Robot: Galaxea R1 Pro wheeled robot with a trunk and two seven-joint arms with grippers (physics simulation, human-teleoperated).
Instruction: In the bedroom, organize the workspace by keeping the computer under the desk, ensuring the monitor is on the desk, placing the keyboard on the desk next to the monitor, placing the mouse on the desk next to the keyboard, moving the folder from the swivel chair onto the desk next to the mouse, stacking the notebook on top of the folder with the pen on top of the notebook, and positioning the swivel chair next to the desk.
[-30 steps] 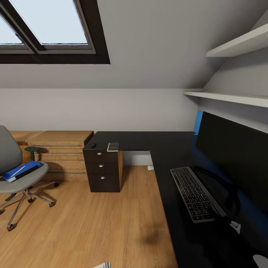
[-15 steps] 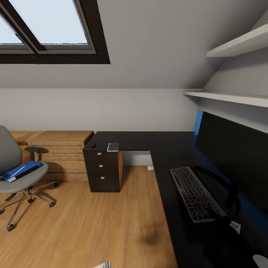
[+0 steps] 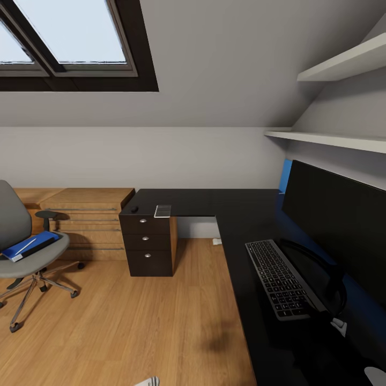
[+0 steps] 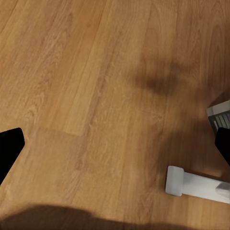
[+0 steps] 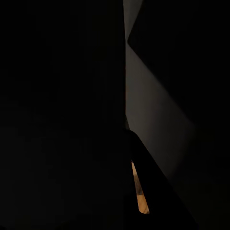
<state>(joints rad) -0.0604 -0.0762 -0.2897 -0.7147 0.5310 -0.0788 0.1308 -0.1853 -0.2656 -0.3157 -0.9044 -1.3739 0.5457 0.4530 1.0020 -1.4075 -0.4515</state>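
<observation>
Since only the head view has drifted a shade since a second ago, nothing of the task has moved and the robot looks still in transit. Well off the tabletop's (image 3: 203, 201) far end stands the swivel chair (image 3: 15, 236), the blue folder (image 3: 29, 245) on its seat. On that far end lie the mouse (image 3: 134, 209) and notebook (image 3: 163, 211); nearer lie the keyboard (image 3: 281, 279) and monitor (image 3: 338, 225). The left end effector (image 4: 115, 143) is spread wide over floor; the right's state I cannot tell.
</observation>
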